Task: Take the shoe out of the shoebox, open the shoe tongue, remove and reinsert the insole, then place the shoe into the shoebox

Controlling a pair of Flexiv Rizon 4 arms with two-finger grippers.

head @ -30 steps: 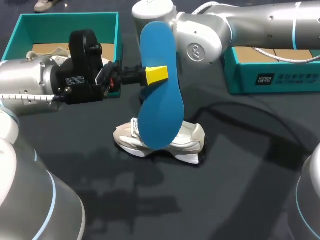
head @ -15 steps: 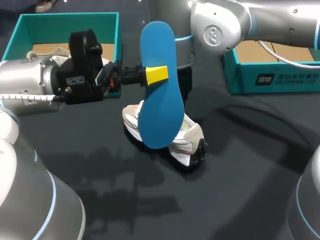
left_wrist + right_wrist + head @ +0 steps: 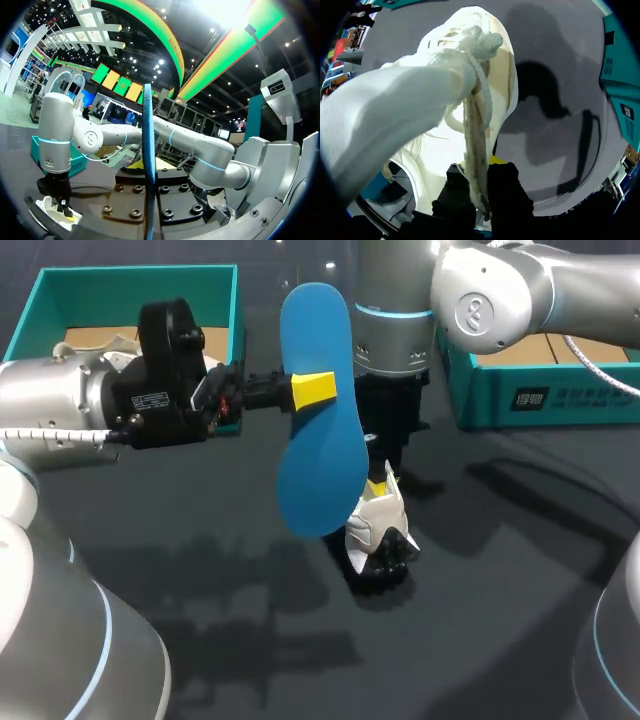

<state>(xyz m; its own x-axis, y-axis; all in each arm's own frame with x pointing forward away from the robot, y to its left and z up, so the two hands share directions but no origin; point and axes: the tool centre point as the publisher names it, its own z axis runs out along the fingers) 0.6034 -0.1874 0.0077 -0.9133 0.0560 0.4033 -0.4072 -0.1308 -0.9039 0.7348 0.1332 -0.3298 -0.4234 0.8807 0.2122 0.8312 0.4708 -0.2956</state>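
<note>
A blue insole (image 3: 318,450) stands on end in the air over the table's middle, and my left gripper (image 3: 315,388) is shut on it near its middle. From the left wrist the insole (image 3: 148,150) shows edge-on between the fingers. Just behind it, the white shoe (image 3: 377,525) is tipped up on the dark table. My right gripper (image 3: 378,483) comes straight down onto the shoe and is shut on its upper at the laces. The right wrist view is filled by the shoe (image 3: 420,100) with its laces (image 3: 476,130) running down to the gripper. An open teal shoebox (image 3: 135,280) sits at the back left.
A second teal box part (image 3: 540,390) lies at the back right, beside my right arm. The dark tabletop (image 3: 480,620) stretches in front of and to the right of the shoe.
My right arm has swung to the right and turned the shoe from lying sideways to tipped up, end-on, shifting it to the right. The left arm and the insole have stayed still.
</note>
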